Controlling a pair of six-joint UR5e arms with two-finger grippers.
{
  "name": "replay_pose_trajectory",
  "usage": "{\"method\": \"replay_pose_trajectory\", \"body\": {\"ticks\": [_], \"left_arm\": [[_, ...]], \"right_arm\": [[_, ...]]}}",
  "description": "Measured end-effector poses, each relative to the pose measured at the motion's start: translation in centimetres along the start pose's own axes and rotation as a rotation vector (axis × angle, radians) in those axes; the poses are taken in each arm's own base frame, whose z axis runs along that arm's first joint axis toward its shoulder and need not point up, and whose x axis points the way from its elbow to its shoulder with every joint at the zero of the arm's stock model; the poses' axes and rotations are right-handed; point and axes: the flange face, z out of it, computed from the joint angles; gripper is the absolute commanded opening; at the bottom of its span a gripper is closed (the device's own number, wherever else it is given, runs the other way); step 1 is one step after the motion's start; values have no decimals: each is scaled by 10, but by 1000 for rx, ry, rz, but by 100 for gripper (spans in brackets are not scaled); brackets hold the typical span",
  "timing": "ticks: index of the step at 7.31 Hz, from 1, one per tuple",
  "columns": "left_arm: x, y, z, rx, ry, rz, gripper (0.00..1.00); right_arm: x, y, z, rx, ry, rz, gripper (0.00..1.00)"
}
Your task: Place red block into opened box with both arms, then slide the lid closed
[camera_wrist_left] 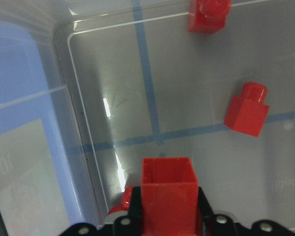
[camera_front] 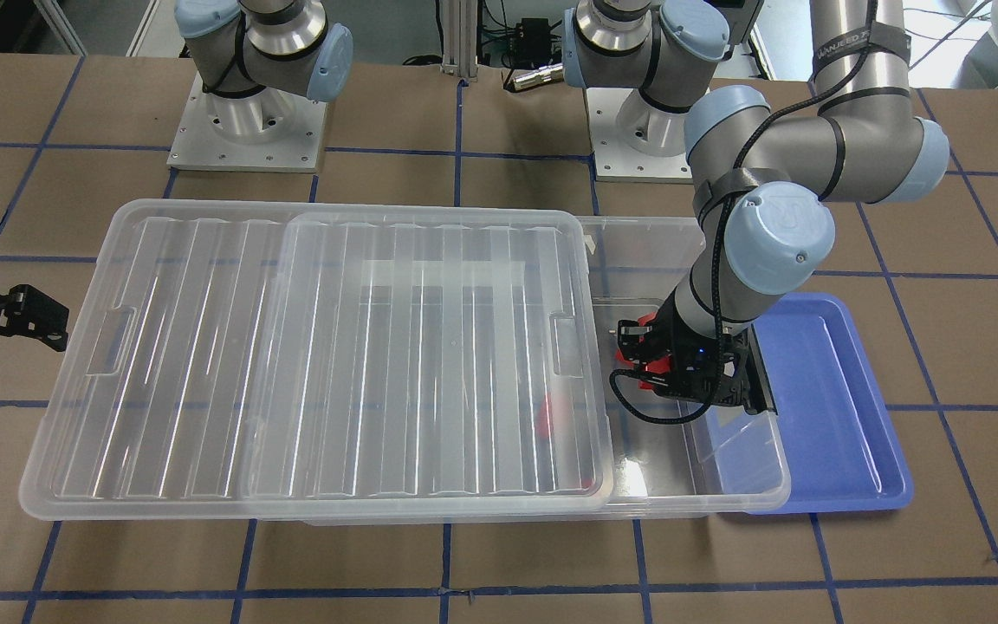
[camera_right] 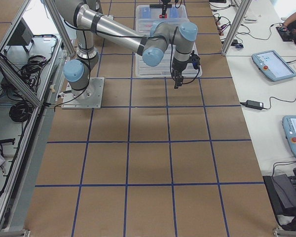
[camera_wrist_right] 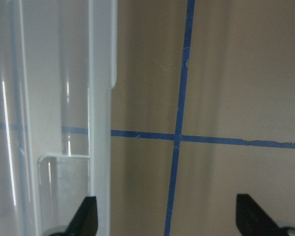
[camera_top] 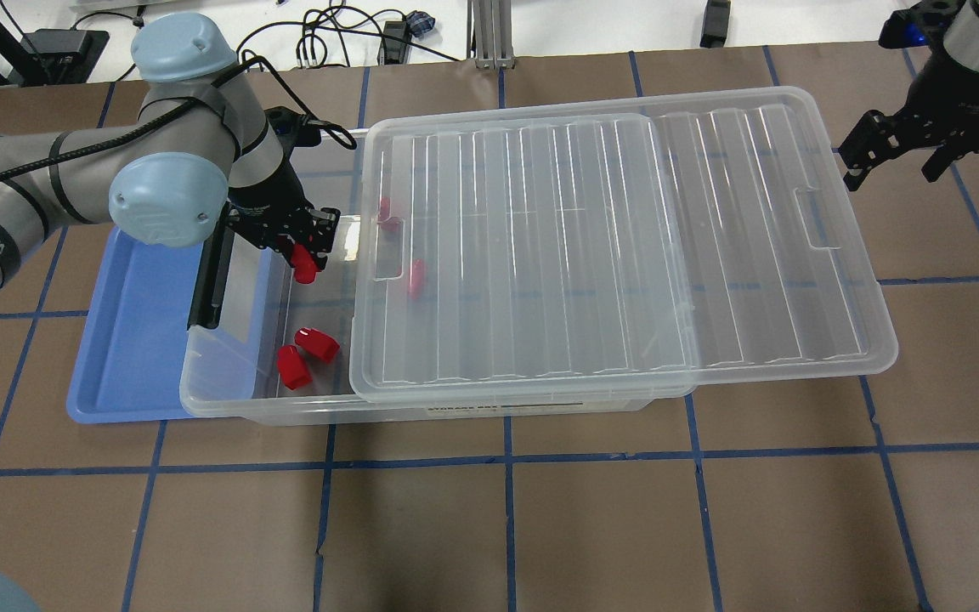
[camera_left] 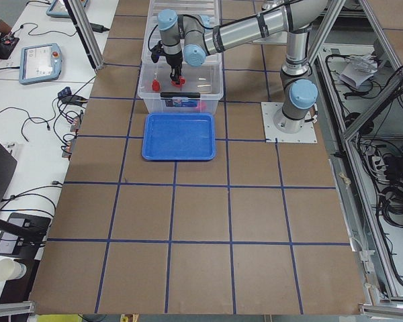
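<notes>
**Left tool** [camera_top: 303, 252]: clamped on the red block [camera_wrist_left: 168, 189]. The wrist view shows one finger on each side of the block, whose hollow underside faces the camera. The tool points down over the uncovered end of the box [camera_top: 421, 414]. The block hangs there above the clear floor. Whether it is below the rim cannot be told.

**Box contents:** two loose red bricks [camera_top: 317, 342] lie close together on the floor of the uncovered end, near the front wall and apart from the held block. Two more red bricks [camera_top: 415, 276] show dimly through the lid.

**Lid** [camera_top: 625, 246]: it lies on top of the box, shifted toward the robot's right. It overhangs the box's right end and leaves the left end open.

**Black bar** [camera_top: 205, 285]: it runs along the box's left short end, just behind the left tool.

**Blue tray** [camera_top: 132, 340]: it sits on the bench [camera_top: 506, 527] just beside that same end of the box.

**Right tool** [camera_top: 897, 157]: fingers spread apart and gripping nothing. It hangs near the overhanging short end of the lid, by the middle of that end. In its wrist view the notched rim runs along the left side, with one fingertip [camera_wrist_right: 88, 216] at the rim's edge and the other over bare bench. Contact with the lid cannot be confirmed.
</notes>
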Motion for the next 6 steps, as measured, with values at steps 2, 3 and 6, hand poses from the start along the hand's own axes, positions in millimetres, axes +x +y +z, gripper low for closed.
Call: {"method": "replay_pose_trajectory", "body": {"ticks": [2,3,6], "left_arm": [[-3,1,19,-30,40,-47,18],[-4,0,27,-33,40,-56,19],[-8,-6,49,-34,31,-48,20]], "right_arm": [[-2,-4,20,-34,-43,2,100],[-1,-7,28,-46,-52,3,100],[4,-11,33,-51,-39,-1,100]]}}
